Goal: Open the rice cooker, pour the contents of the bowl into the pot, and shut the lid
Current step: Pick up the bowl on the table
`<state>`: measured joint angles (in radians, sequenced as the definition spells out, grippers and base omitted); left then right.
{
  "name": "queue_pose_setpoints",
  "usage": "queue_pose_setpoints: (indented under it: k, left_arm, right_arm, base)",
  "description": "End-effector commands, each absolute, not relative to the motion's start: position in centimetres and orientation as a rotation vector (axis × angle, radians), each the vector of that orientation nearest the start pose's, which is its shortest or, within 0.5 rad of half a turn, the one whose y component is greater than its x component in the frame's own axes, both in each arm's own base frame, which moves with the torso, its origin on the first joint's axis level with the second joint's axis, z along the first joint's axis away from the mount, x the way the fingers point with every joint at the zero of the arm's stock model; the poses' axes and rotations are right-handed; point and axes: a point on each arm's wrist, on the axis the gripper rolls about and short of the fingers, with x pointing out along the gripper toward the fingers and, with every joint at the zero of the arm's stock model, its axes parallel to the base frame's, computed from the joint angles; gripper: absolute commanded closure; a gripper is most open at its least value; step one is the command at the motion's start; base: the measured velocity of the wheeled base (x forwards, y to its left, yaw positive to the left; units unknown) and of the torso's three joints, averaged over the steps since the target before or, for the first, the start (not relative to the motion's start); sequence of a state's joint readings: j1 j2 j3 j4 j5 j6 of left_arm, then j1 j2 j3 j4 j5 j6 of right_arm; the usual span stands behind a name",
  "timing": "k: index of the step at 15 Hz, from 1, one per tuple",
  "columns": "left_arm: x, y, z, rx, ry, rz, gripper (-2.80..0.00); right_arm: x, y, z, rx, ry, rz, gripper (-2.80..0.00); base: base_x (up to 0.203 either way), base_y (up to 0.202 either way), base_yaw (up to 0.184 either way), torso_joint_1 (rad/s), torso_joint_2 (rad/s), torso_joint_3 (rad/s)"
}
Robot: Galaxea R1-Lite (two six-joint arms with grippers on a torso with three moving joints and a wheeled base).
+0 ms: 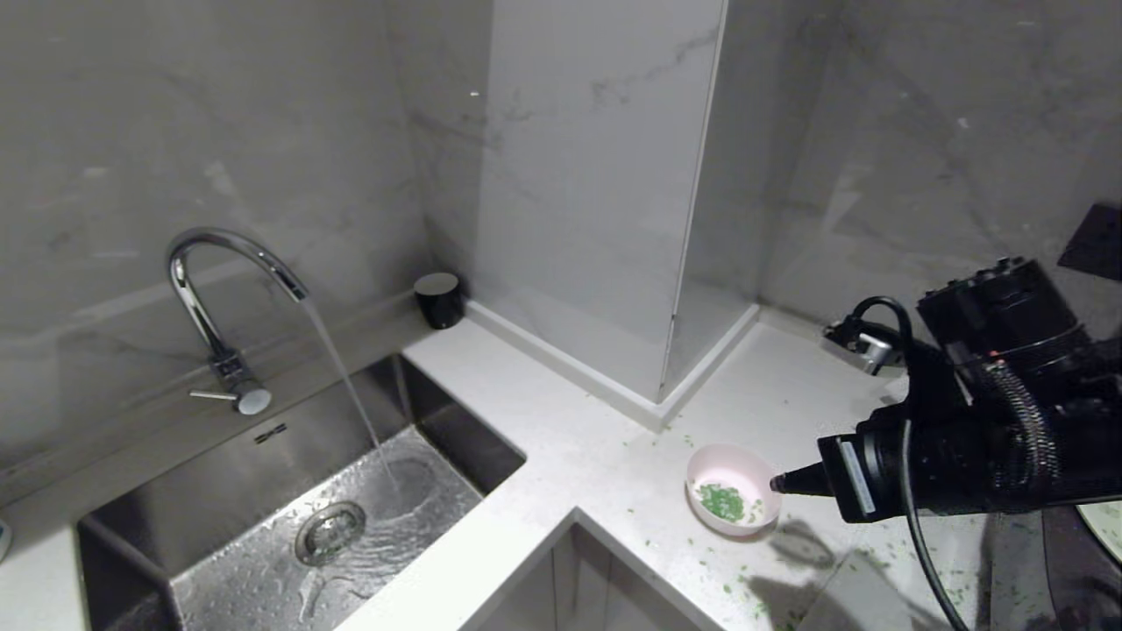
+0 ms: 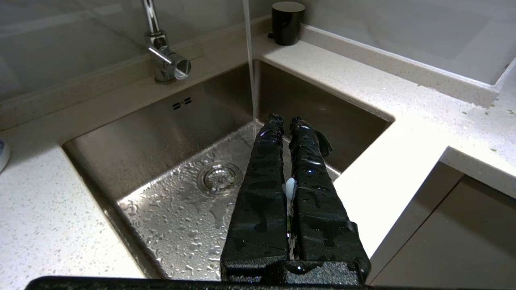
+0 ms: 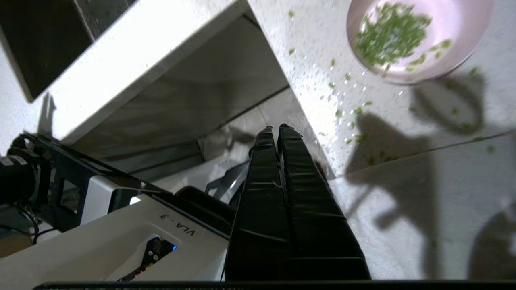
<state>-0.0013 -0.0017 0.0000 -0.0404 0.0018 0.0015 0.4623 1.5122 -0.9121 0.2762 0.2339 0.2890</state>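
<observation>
A round pink bowl (image 1: 734, 500) of chopped green bits (image 1: 721, 502) sits on speckled white counter (image 1: 614, 464). Right gripper (image 1: 775, 483), fingers pressed together, points beside its rim. Only the left wrist view shows the left gripper (image 2: 285, 120), wet and closed, over the steel sink (image 2: 161, 133).

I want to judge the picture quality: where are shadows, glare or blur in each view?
Head view: the right arm throws dark shadows on the counter beside the bowl; the faucet shines with glare. Left wrist view: sharp, wet sink glistens. Right wrist view: the bowl and its green bits look slightly blurred; hard shadows cross the counter.
</observation>
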Motion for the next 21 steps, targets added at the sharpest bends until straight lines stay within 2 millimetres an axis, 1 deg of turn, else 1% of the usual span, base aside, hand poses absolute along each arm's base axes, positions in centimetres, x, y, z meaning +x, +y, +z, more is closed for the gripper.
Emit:
queue_pose_setpoints:
  k: [1,2,5,8,10,15,18,21]
  left_arm:
    - [-2.2,0.0,7.6,0.001,-0.029,0.001,0.0]
    - [-2.2,0.0,7.6,0.001,-0.029,0.0,0.0]
    - [-2.2,0.0,7.6,0.001,-0.029,0.001,0.0]
    - [-2.2,0.0,7.6,0.0,-0.029,0.002,0.0]
    - [-2.2,0.0,7.6,0.0,-0.031,0.002,0.0]
    - [-2.2,0.0,7.6,-0.005,-0.029,0.001,0.0]
    - [-2.2,0.0,7.6,-0.005,-0.029,0.001,0.0]
    - [-2.2,0.0,7.6,-0.005,-0.029,0.001,0.0]
  right_arm:
    - [22.1,12.2,15.5,0.132,1.1,0.5,0.0]
    - [22.4,12.3,14.6,0.122,1.131,0.484,0.0]
    - [23.2,11.5,12.3,0.085,1.178,0.396,0.0]
    - [25.8,10.2,9.9,0.084,1.117,0.331,0.0]
    - [26.7,9.8,8.6,0.072,1.138,0.31,0.0]
    - [29.5,10.4,4.6,0.077,1.072,0.307,0.0]
    - [30.8,10.8,3.7,0.083,1.047,0.311,0.0]
    - [31.4,11.0,2.6,0.082,1.063,0.31,0.0]
  base:
    - [0.0,0.0,0.0,0.0,0.0,0.0]
    - [0.0,0.0,0.0,0.0,0.0,0.0]
    - [0.0,0.0,0.0,0.0,0.0,0.0]
    - [0.0,0.0,0.0,0.0,0.0,0.0]
    - [0.0,0.0,0.0,0.0,0.0,0.0]
    - [0.0,0.0,0.0,0.0,0.0,0.0]
    - [0.0,0.0,0.0,0.0,0.0,0.0]
    - [0.0,0.0,0.0,0.0,0.0,0.0]
